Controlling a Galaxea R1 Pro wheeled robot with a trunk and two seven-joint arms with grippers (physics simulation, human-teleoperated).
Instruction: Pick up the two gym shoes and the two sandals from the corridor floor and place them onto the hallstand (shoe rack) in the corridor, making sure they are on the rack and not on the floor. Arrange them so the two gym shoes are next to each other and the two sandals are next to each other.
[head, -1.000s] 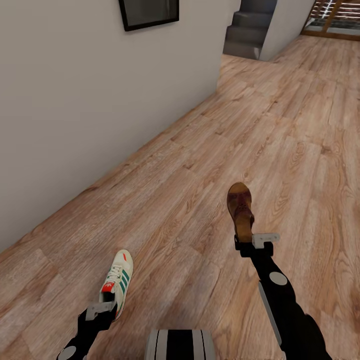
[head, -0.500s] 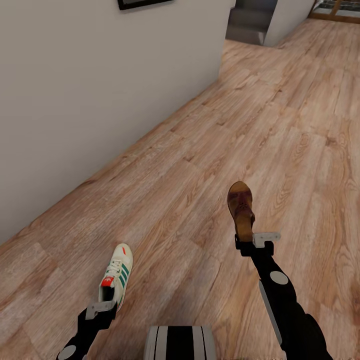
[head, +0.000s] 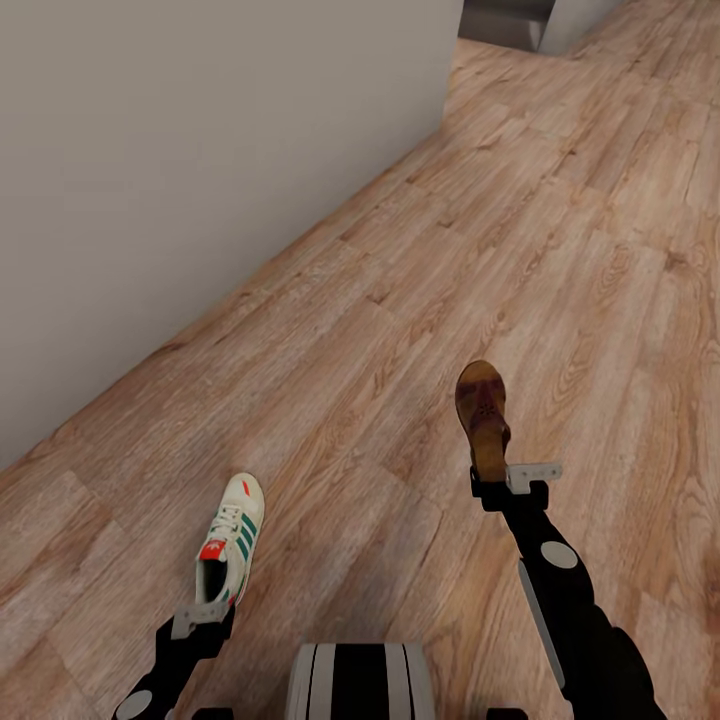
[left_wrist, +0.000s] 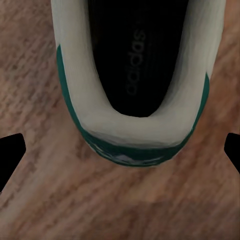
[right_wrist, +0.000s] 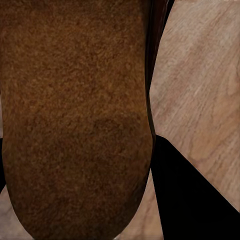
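Note:
One cream-white gym shoe (head: 230, 540) with green stripes lies toe-away on the wood corridor floor (head: 400, 250). My left gripper (head: 203, 612) sits just behind its heel. In the left wrist view the teal heel (left_wrist: 135, 145) stands between the black fingertips (left_wrist: 10, 152), with floor showing on both sides, so the gripper is open. My right gripper (head: 490, 485) is shut on the heel end of a dark brown sandal (head: 482, 410), which it holds toe forward above the floor. The sandal's sole (right_wrist: 75, 115) is close to the right wrist camera. The hallstand, the second gym shoe and the second sandal are out of view.
A plain grey wall (head: 200, 150) runs along the left, meeting the floor on a diagonal. The corridor widens to the far right past the wall's corner (head: 455, 40). My own base (head: 360, 680) shows at the bottom middle.
The whole view has shifted: wall and floor slid up, and the framed picture left the view. The gym shoe's heel, covered by the left gripper before, now shows ahead of it. The sandal stays held.

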